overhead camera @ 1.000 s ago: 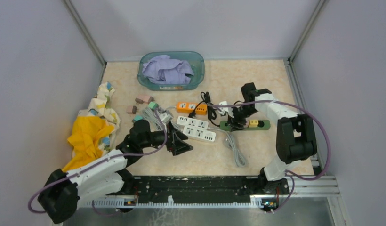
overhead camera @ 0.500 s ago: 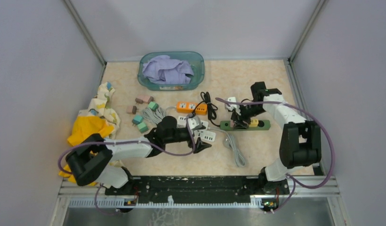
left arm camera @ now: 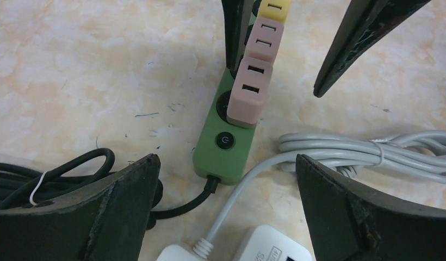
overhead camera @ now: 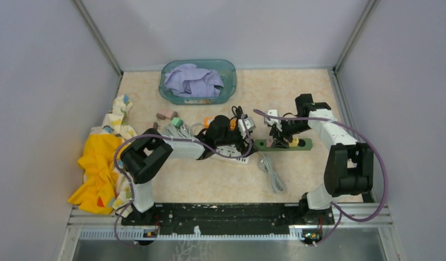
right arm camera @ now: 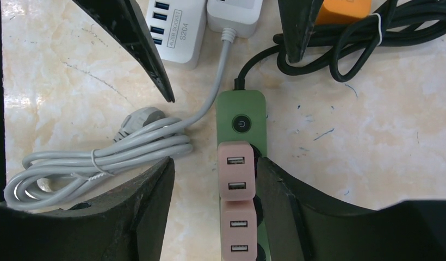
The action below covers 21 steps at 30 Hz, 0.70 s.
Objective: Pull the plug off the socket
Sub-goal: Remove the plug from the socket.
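Presently, two blocky pink plastic plugs sit in the green plastic power strip (right arm camera: 241,101) beside its switch (right arm camera: 240,123), likely light, rigid and slick, best pinched across their flanks; right gripper (right arm camera: 215,163) parted astride one, left gripper (left arm camera: 226,157) spread wide, empty.

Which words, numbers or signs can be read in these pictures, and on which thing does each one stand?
"S204": on the white USB strip, right wrist view.
Smaller line printed beside it: "4USB SOCKET".
Power sign: on the round button of the green socket strip.
Label on the white block, left wrist view: cut off, unreadable.
Top view: nothing readable.
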Motion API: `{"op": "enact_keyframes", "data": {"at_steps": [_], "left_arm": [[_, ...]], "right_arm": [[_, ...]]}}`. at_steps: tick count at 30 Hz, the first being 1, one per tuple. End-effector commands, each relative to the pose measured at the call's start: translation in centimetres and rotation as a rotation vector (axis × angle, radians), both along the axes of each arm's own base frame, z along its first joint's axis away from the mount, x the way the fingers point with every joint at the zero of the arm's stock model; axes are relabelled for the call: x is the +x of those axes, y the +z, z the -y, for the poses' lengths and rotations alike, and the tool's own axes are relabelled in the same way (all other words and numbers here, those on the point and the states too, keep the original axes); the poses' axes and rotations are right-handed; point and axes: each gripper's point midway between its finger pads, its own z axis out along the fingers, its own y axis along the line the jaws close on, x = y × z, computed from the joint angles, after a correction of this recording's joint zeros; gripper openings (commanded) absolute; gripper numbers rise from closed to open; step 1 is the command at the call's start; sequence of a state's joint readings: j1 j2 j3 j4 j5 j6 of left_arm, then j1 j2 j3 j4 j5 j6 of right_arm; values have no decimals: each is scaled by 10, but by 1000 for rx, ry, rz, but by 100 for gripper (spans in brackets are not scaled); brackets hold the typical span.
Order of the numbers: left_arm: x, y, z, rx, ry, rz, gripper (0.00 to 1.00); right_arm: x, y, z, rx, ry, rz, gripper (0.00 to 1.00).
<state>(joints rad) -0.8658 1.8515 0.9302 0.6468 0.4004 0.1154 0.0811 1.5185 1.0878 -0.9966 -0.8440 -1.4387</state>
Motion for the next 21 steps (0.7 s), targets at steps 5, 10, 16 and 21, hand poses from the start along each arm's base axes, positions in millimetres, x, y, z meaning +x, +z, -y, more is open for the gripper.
{"op": "enact_keyframes", "data": {"at_steps": [5,10,16,21], "left_arm": [[6,-16,25,66,-130,50,99],[13,-35,32,141,-142,5,93],[21,-52,38,188,-135,-6,89],[25,-65,42,257,-138,16,88]], "right_arm": [[11,32,5,84,-31,85,59],[11,32,4,89,-31,85,59],[10,32,4,92,-30,81,59],[10,32,4,92,-29,78,59]]}}
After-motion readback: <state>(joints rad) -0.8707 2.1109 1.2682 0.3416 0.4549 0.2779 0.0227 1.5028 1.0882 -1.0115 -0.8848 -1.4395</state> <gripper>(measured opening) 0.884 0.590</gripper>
